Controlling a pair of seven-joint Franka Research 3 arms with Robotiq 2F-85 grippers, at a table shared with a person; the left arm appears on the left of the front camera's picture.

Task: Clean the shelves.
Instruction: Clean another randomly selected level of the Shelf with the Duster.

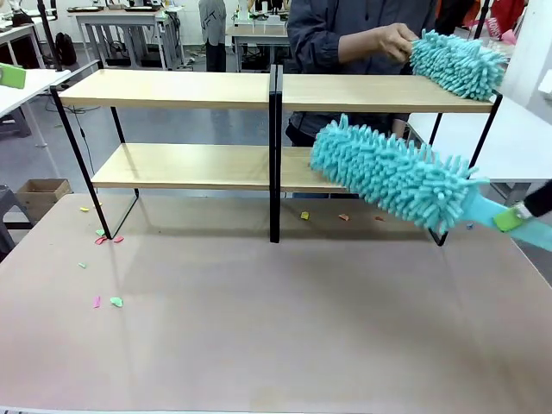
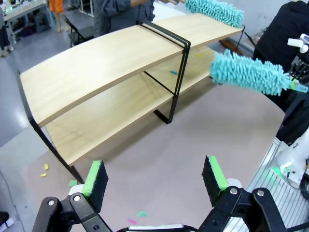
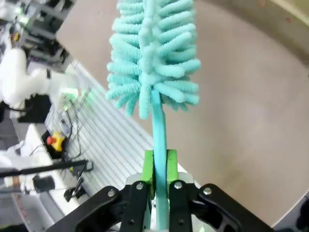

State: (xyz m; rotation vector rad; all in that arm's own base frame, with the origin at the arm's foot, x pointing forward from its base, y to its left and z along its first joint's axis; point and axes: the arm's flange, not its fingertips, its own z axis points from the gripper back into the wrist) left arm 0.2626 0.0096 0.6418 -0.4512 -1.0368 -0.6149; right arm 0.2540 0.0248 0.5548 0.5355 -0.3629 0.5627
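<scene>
**A:** What is the right pincer [image 3: 159,162] doing?

**B:** It is clamping its green pads tight on the thin handle of a teal duster [image 3: 152,53]. The fluffy head is pointing straight away from the fingers.

**A:** How is that head lying against the rack?

**B:** From the front it is slanting up and leftward, from the right edge toward the black centre post [image 1: 274,155]. It is crossing in front of the lower right board of the shelves [image 1: 172,89]. I cannot tell whether it is touching the wood.

**A:** And the shelves themselves?

**B:** They are standing on the far half of the surface [image 1: 276,328], with their long axis running left to right, parallel to the far edge. Both tiers are facing the robot with open fronts.

**A:** Is anything else working there?

**B:** A person's hand [image 1: 398,40] is holding a second duster [image 1: 457,62], which is resting on the right end of the top board.

**A:** How much room is there?

**B:** The near half of the surface is lying bare, apart from small coloured scraps [image 1: 115,301] near the left legs. The left boards are also bare.

**A:** And the left pincer [image 2: 154,174]?

**B:** It is hanging wide apart above the surface, gripping nothing and well short of the rack.
</scene>
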